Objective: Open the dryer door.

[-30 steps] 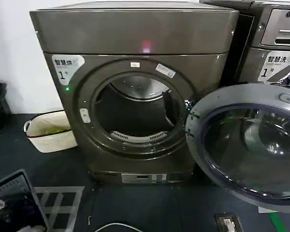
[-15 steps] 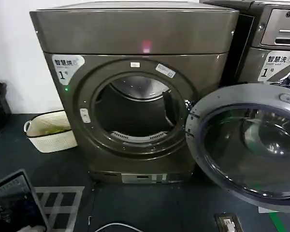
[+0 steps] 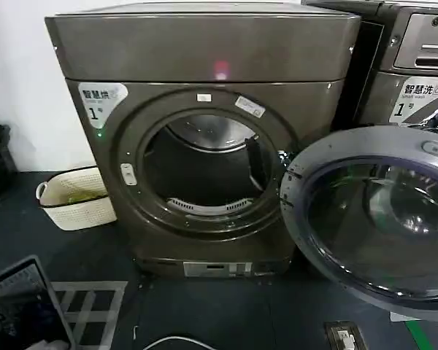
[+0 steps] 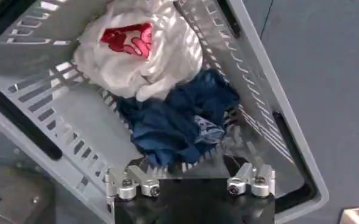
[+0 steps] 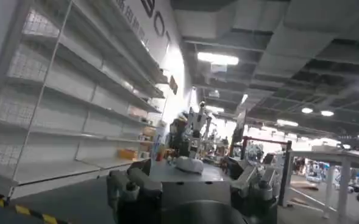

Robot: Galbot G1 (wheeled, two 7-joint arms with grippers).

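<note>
From the head camera I see the dryer point(image 3: 204, 138) dead centre, its drum mouth exposed. The dryer door point(image 3: 376, 219) hangs swung wide at four o'clock of the opening, inner rim and dark glass facing me. A cream basket point(image 3: 73, 197) sits on the floor at the machine's eight o'clock, and the LG machine point(image 3: 412, 62) stands at two o'clock.

On the left wrist camera, my left gripper point(image 4: 191, 182) hovers over a grey laundry basket point(image 4: 57, 109) holding white and blue clothes point(image 4: 167, 91); I cannot tell how its jaws stand.

On the right wrist camera, my right gripper point(image 5: 191, 189) points at white shelving point(image 5: 63, 109); its jaws I cannot judge either.
</note>
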